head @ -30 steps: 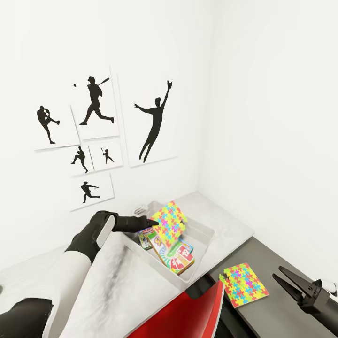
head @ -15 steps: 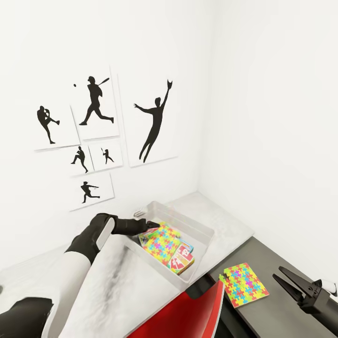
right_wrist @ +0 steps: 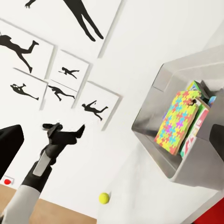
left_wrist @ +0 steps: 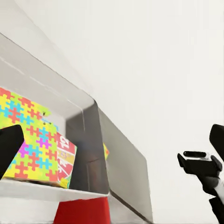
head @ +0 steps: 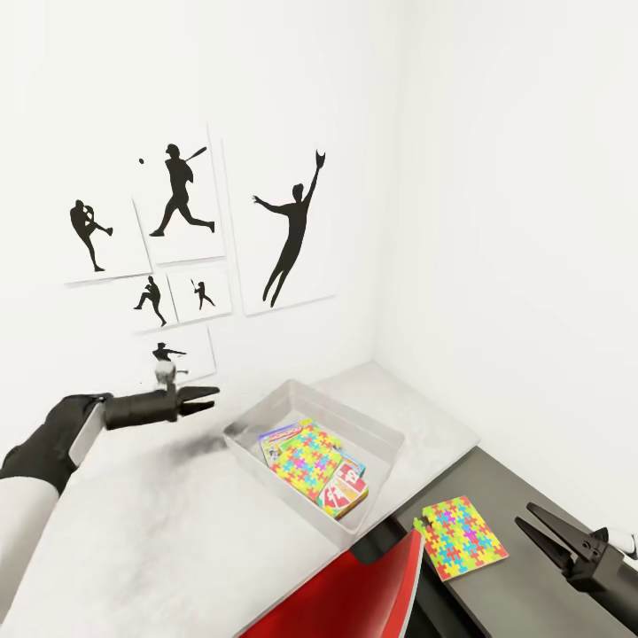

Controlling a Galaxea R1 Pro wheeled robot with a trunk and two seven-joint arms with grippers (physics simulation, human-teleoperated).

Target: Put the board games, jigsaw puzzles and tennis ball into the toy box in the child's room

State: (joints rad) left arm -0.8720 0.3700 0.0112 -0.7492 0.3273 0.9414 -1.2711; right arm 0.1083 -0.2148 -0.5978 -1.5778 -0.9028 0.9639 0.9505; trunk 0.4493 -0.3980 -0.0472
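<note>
The clear toy box [head: 383,431] stands on the pale tabletop near the wall corner. Inside it, one jigsaw puzzle [head: 306,456] lies flat on top of board games [head: 346,489]. The right wrist view shows the same box [right_wrist: 154,112] and puzzle [right_wrist: 179,119]. A second jigsaw puzzle [head: 461,536] lies on the dark table surface to the right of the box. The tennis ball [right_wrist: 103,198] rests on the pale tabletop. My left gripper [head: 211,398] hovers open and empty, left of the box. At the lower right, my right gripper [head: 525,516] is open and empty near the second puzzle.
A red chair back [head: 354,585] rises in front of the table, just below the box. Baseball silhouette posters [head: 182,204] hang on the wall behind. The dark table surface [head: 532,478] runs along the right wall.
My left gripper let go of the jigsaw puzzle, which dropped flat onto the board games in the box. The left arm then pulled back to the left, out of the box.
</note>
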